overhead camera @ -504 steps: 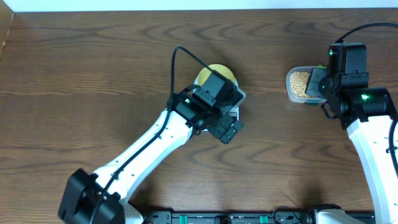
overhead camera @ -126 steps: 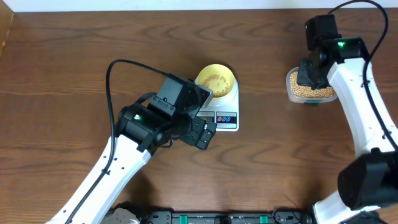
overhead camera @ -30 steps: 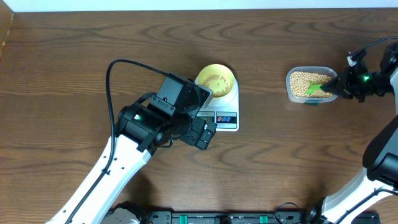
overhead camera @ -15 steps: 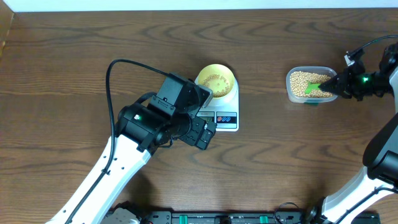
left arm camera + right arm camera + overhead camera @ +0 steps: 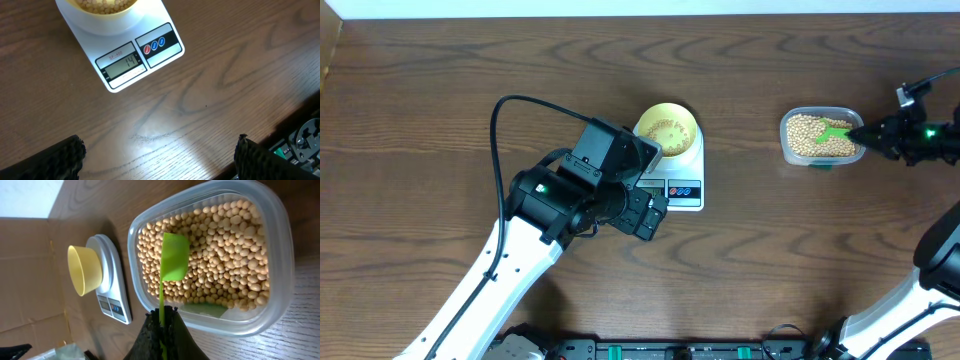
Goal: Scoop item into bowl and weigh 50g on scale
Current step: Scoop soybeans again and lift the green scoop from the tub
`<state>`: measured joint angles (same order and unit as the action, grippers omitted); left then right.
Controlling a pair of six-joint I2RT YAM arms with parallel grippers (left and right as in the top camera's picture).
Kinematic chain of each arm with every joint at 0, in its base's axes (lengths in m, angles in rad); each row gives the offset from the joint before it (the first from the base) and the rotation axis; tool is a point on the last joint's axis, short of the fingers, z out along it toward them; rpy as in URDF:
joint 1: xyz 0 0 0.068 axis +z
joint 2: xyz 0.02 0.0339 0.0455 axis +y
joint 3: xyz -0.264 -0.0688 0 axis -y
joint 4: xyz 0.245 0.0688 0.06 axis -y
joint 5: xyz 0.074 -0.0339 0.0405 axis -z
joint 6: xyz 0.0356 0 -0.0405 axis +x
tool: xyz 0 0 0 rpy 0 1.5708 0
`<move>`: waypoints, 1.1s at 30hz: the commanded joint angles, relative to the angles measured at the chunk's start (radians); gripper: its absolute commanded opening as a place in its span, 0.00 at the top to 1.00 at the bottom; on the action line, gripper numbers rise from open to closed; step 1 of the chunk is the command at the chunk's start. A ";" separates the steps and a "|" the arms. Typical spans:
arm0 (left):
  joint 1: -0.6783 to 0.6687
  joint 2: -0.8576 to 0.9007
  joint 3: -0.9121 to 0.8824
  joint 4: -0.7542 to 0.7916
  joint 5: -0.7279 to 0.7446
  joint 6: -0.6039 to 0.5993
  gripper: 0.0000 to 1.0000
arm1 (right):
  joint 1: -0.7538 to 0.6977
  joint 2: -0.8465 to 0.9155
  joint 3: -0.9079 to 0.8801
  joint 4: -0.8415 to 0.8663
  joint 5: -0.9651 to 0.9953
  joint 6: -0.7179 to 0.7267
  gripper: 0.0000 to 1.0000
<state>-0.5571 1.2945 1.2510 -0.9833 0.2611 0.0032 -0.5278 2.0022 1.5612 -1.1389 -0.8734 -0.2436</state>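
Note:
Tan beans (image 5: 220,250) fill a clear plastic tub (image 5: 817,137) at the right of the table. My right gripper (image 5: 162,322) is shut on the thin handle of a green scoop (image 5: 174,257), whose head hangs over the beans near the tub's middle. The pale yellow bowl (image 5: 668,129) stands on the white scale (image 5: 682,180) with a layer of beans in it (image 5: 102,5). The scale's display (image 5: 122,64) reads 14. My left gripper (image 5: 160,162) is open just in front of the scale, nothing between its fingers (image 5: 65,160).
The left arm (image 5: 550,200) lies across the table to the left of the scale, with its black cable (image 5: 520,100) looping above. A dark rail (image 5: 302,145) runs along the table's front edge. Brown cardboard (image 5: 30,270) shows beyond the scale in the right wrist view.
My right gripper has drawn back to the right, and the green scoop has shifted toward the tub's right side. The left arm has moved up and to the left; the bowl and scale have not moved.

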 commanded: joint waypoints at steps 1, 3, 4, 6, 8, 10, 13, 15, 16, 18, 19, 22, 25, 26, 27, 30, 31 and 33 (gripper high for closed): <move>0.004 -0.002 -0.002 0.001 0.008 -0.001 0.02 | -0.005 0.013 -0.006 -0.014 -0.072 -0.027 0.99; 0.004 -0.002 -0.002 0.001 0.008 -0.001 0.02 | -0.005 0.013 -0.006 -0.021 -0.113 -0.047 0.99; 0.004 -0.002 -0.002 0.001 0.008 -0.001 0.02 | -0.005 0.013 -0.006 -0.021 -0.135 -0.050 0.99; 0.004 -0.002 -0.002 0.001 0.008 -0.001 0.02 | -0.006 0.013 -0.006 -0.021 -0.163 -0.050 0.99; 0.004 -0.002 -0.002 0.001 0.008 -0.001 0.02 | -0.005 0.013 -0.006 -0.021 -0.192 -0.050 0.99; 0.004 -0.002 -0.002 0.001 0.008 -0.001 0.02 | -0.005 0.013 -0.006 -0.021 -0.228 -0.053 0.99; 0.004 -0.002 -0.002 0.001 0.008 -0.001 0.02 | -0.003 0.013 -0.006 -0.021 -0.285 -0.058 0.99; 0.004 -0.002 -0.002 0.001 0.008 -0.001 0.02 | -0.002 0.013 -0.006 -0.021 -0.325 -0.061 0.99; 0.004 -0.002 -0.002 0.001 0.008 -0.001 0.02 | -0.002 0.013 -0.006 -0.021 -0.343 -0.061 0.99; 0.004 -0.002 -0.002 0.001 0.008 -0.001 0.02 | -0.001 0.013 -0.006 -0.021 -0.382 -0.060 0.99; 0.004 -0.002 -0.002 0.001 0.008 -0.001 0.02 | 0.000 0.013 -0.006 -0.021 -0.399 -0.060 0.99; 0.004 -0.002 -0.002 0.001 0.008 -0.001 0.02 | 0.021 0.013 -0.006 -0.021 -0.463 -0.060 0.99; 0.004 -0.002 -0.002 0.001 0.008 -0.001 0.02 | 0.070 0.013 -0.006 -0.021 -0.513 -0.060 0.99; 0.004 -0.002 -0.002 0.001 0.008 -0.001 0.02 | 0.091 0.013 -0.006 -0.020 -0.528 -0.061 0.99; 0.004 -0.002 -0.002 0.001 0.008 -0.001 0.02 | 0.112 0.013 -0.006 -0.016 -0.542 -0.060 0.99; 0.004 -0.002 -0.002 0.001 0.008 -0.001 0.02 | 0.181 0.013 -0.006 0.007 -0.591 -0.060 0.99; 0.004 -0.002 -0.002 0.001 0.008 -0.001 0.02 | 0.200 0.013 -0.006 0.017 -0.604 -0.055 0.99; 0.004 -0.002 -0.002 0.001 0.008 -0.001 0.02 | 0.244 0.013 -0.006 0.048 -0.618 -0.021 0.99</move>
<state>-0.5571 1.2945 1.2510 -0.9829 0.2607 0.0032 -0.3473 2.0022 1.5608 -1.1164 -1.3861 -0.2810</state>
